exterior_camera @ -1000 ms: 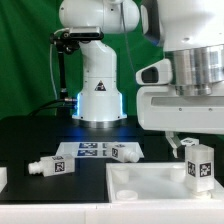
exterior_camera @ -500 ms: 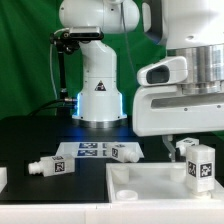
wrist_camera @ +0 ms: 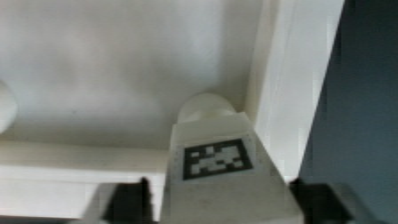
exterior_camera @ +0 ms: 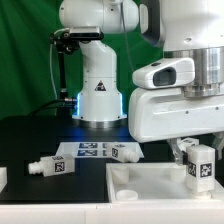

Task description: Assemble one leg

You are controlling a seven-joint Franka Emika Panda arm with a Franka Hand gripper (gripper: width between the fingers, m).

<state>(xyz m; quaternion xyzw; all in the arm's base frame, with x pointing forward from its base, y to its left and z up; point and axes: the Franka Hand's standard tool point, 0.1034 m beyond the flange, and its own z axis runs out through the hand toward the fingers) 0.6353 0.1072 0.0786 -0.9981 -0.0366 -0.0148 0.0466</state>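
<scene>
My gripper (exterior_camera: 196, 160) is closing on a leg (exterior_camera: 200, 165), a chunky white post with square tag markers, which stands upright over the right part of the large flat white panel (exterior_camera: 150, 190). In the wrist view the leg (wrist_camera: 217, 150) fills the space between the two dark fingers (wrist_camera: 128, 200), its tip pointing down at the panel (wrist_camera: 125, 80) near the panel's raised edge. Three other legs lie on the table: one (exterior_camera: 52, 167) at the exterior view's left, one (exterior_camera: 124, 153) on the marker board, one behind the upright leg.
The marker board (exterior_camera: 90, 151) lies on the black table behind the panel. The arm's white base (exterior_camera: 98, 95) stands at the back centre. A white block (exterior_camera: 3, 178) sits at the exterior view's left edge. A round socket (exterior_camera: 128, 176) shows in the panel's near-left corner.
The gripper housing has shifted a little toward the exterior view's left. The upright leg has stayed nearly in place over the panel.
</scene>
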